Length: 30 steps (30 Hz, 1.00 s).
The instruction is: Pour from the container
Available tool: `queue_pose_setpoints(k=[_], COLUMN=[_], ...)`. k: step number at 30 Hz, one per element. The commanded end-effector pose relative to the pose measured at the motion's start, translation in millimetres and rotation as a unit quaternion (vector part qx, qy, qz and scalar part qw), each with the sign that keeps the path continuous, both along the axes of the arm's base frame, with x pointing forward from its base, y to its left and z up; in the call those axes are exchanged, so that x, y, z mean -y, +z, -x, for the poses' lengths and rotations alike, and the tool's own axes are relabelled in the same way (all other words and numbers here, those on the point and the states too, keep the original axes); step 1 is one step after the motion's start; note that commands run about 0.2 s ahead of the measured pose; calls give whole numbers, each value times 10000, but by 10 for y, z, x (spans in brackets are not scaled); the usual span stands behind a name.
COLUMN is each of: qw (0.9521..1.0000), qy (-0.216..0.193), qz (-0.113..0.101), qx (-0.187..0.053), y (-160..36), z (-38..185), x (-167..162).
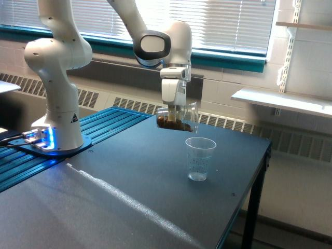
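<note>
The container (179, 118) is a clear cylindrical cup tipped onto its side, its mouth facing the exterior view's right and slightly down. Brown material lies along its lower wall. My gripper (175, 110) is shut on the container from the side, its fingers mostly hidden behind the cup. A tapered clear cup (199, 158) with faint dotted marks stands upright on the dark table (119, 192), just below and to the right of the container's mouth. It looks empty.
The arm's white base (57, 104) stands on a blue ribbed platform (62, 150) at the left. The table's right edge (259, 171) drops off near the standing cup. A white shelf (282, 101) hangs on the wall at the right.
</note>
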<state>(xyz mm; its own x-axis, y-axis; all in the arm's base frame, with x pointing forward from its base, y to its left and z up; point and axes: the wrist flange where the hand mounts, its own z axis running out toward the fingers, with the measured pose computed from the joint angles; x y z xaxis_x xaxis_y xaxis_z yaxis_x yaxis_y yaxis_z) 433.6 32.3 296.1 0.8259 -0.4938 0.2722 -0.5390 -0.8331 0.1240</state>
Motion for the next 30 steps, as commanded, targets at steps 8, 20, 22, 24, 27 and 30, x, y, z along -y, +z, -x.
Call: queue_pose_setpoints(k=[8,20,22,24,27,30], qw=[9998,9990,9988,9986,9982,9977], qy=[-24,107,127,161,199,254], qz=[140,369,393,415,464,511], qx=[-140,-250,-258,-286,-322,-361], y=[-29,-27,-28,-41,-62,-75], z=[-15,-54,-62,-60,-56,-55], x=[20,-20,-34,-47,-65,-89])
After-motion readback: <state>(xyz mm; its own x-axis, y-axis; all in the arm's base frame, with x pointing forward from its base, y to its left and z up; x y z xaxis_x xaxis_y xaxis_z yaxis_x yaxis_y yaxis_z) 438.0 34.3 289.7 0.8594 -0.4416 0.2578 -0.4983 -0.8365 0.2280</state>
